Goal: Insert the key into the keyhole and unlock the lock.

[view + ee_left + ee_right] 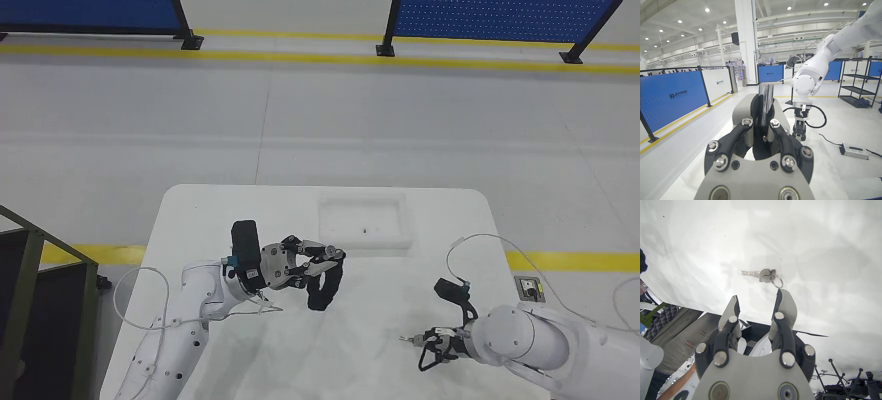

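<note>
The left tool (pixel 763 111) is closed around the lock (pixel 766 94), well apart from the key (pixel 761 274). The key lies flat on the counter (pixel 810 247). The right tool (pixel 757 296) is partly open and empty just beside the key. I judge that grasping, inserting and turning are all not yet done.

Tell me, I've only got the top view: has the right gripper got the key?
Observer: No. The right wrist view shows the key lying flat on the table, with the right gripper open close by it.
Operator: Anything attached to it?
Observer: A small metal ring through its head.
Operator: And that dark thing the left gripper holds?
Observer: That's the lock: black loop, chrome cylinder, with the left gripper shut on it.
</note>
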`<action>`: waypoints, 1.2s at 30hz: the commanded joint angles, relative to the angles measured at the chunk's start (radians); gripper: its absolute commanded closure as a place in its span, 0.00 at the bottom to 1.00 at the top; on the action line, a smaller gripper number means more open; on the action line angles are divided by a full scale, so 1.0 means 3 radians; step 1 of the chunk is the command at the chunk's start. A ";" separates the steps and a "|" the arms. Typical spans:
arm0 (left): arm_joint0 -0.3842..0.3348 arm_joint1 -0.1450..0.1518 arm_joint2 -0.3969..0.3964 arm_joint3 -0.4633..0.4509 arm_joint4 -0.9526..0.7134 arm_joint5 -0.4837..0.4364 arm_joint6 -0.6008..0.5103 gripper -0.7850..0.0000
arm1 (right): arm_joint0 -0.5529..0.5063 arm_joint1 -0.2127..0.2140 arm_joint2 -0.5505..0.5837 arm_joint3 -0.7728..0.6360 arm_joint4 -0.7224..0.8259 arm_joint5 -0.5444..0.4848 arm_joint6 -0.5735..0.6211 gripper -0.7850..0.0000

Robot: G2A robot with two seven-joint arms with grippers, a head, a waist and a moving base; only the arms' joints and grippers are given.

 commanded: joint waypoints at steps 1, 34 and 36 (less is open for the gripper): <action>0.0000 0.0000 0.0000 0.0000 0.0000 0.0000 0.0000 1.00 | -0.0016 -0.0029 0.0017 0.0048 -0.0007 0.0045 -0.0014 0.53; 0.0000 0.0000 0.0000 0.0000 0.0000 0.0000 0.0000 1.00 | -0.0381 -0.0239 0.0318 0.0422 -0.0035 0.0020 0.0146 0.86; 0.0000 0.0000 0.0000 0.0000 0.0000 0.0000 0.0000 1.00 | -0.0393 -0.0246 0.0345 0.0401 -0.0041 0.0055 0.0151 0.96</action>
